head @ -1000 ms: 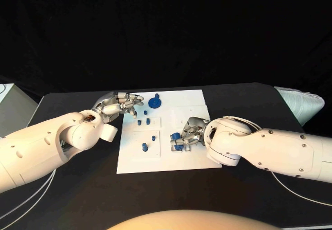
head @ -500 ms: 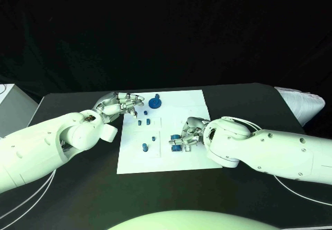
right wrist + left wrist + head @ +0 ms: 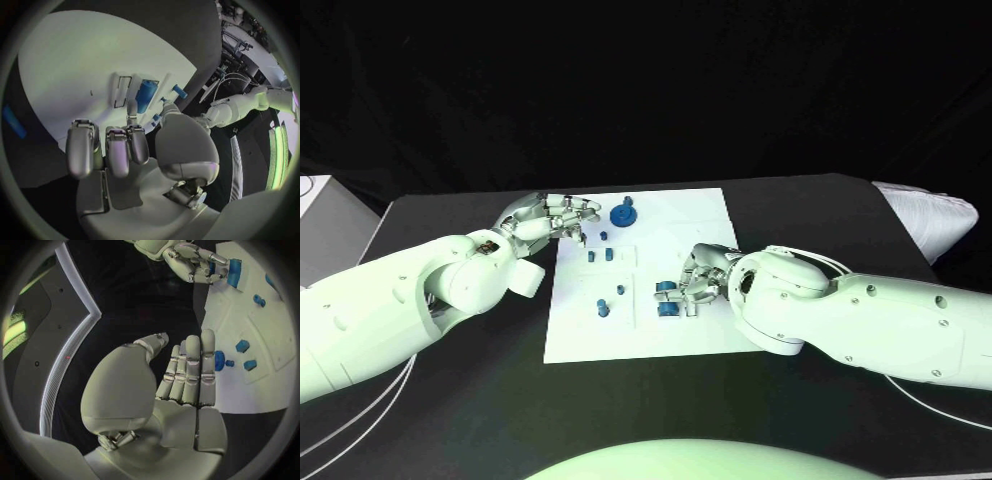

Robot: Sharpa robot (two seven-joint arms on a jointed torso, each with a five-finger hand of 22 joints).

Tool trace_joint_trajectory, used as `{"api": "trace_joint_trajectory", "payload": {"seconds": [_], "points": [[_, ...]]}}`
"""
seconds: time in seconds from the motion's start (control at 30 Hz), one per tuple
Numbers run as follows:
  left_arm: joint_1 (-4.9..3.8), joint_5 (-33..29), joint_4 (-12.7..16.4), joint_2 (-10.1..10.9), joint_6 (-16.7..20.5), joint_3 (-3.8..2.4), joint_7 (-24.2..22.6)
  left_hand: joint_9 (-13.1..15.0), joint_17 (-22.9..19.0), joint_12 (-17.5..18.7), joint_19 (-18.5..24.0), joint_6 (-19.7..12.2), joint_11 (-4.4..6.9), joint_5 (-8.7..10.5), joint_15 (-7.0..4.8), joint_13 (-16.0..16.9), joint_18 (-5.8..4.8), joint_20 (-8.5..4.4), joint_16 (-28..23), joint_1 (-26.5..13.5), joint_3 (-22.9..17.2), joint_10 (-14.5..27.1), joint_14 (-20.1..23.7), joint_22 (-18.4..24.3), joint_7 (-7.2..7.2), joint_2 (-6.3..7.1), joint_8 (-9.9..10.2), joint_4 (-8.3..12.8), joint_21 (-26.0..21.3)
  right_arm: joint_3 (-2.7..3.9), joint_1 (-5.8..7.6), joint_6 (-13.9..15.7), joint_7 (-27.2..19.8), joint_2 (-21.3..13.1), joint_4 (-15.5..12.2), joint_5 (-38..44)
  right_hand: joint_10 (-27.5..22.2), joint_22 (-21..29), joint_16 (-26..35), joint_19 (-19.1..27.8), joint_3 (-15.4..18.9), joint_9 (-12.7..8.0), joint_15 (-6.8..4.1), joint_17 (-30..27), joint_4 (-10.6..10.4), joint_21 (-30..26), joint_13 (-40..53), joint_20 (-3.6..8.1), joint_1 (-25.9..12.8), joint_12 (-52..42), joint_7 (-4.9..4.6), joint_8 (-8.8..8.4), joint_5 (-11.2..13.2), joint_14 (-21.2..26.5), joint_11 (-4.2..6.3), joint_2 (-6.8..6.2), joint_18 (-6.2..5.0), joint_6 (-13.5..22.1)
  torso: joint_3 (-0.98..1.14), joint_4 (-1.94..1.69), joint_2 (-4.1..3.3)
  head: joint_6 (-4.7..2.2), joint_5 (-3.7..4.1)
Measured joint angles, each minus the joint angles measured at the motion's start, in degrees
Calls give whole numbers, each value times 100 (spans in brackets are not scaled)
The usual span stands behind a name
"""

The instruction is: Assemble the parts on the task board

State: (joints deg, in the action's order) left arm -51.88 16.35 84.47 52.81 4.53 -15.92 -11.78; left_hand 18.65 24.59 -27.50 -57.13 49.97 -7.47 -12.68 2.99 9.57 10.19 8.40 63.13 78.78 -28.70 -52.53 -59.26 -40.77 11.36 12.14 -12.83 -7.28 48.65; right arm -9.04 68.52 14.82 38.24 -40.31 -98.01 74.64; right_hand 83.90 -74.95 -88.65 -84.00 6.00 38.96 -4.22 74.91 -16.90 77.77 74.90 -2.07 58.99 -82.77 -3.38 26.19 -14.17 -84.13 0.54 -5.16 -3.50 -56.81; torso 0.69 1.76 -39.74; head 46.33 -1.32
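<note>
Seating looks underway: the right hand (image 3: 697, 280) curls over a blue part (image 3: 672, 298) at the task board's (image 3: 711, 215) four o'clock, grasp unclear, while the left hand (image 3: 548, 218) hovers flat-fingered, empty, at ten o'clock; next likely presses down.

White task board (image 3: 704, 222), blue parts (image 3: 623, 214), black table (image 3: 790, 205), silver fingers (image 3: 567, 215).

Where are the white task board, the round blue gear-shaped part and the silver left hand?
white task board (image 3: 697, 215), head view, bare far right corner area.
round blue gear-shaped part (image 3: 625, 213), head view, its disc.
silver left hand (image 3: 557, 216), head view, middle of hand.
</note>
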Motion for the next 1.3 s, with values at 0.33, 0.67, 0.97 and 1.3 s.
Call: {"api": "trace_joint_trajectory", "payload": {"seconds": [0.33,0.67,0.97,1.3], "points": [[0,0,-1,22,-1,-1,1,0,0,0,0,0,0,0,0,0,0,0,0,0,0,0,0,0,0,0,0,0,0,0,-13,316,-406,-470,-331,-7,21,1,-33,-1,-190,140,-114,0,14,299,5,125,1197,-297,166,257,293,10,145,-15,90,-207,4,4,-2,-4,-35],[0,0,-1,21,0,1,1,0,0,0,0,0,0,0,0,1,0,0,0,0,0,0,0,-1,0,0,0,0,0,0,-99,407,-713,-584,-398,-165,0,1,-55,-1,-527,161,-124,0,20,367,4,125,1524,-401,205,329,886,20,165,-210,90,-246,5,14,0,7,-52],[0,1,-4,17,0,0,1,0,1,0,0,0,0,0,0,1,0,0,0,0,-17,0,0,-1,0,0,0,-16,0,-2,-169,397,-787,-499,-299,-199,21,2,-55,-1,-711,167,-165,-1,33,390,3,166,1864,-447,227,351,920,20,186,-155,90,-268,2,6,2,12,-32],[0,1,-1,23,0,0,1,0,0,1,0,0,0,0,0,1,0,0,0,0,-17,0,0,-1,0,0,0,-16,0,-3,-214,426,-791,-391,-211,-167,1,3,-55,-1,-770,166,-165,4,14,415,4,166,1938,-452,227,351,920,21,206,-81,89,-268,-3,3,-4,23,-36]]}}
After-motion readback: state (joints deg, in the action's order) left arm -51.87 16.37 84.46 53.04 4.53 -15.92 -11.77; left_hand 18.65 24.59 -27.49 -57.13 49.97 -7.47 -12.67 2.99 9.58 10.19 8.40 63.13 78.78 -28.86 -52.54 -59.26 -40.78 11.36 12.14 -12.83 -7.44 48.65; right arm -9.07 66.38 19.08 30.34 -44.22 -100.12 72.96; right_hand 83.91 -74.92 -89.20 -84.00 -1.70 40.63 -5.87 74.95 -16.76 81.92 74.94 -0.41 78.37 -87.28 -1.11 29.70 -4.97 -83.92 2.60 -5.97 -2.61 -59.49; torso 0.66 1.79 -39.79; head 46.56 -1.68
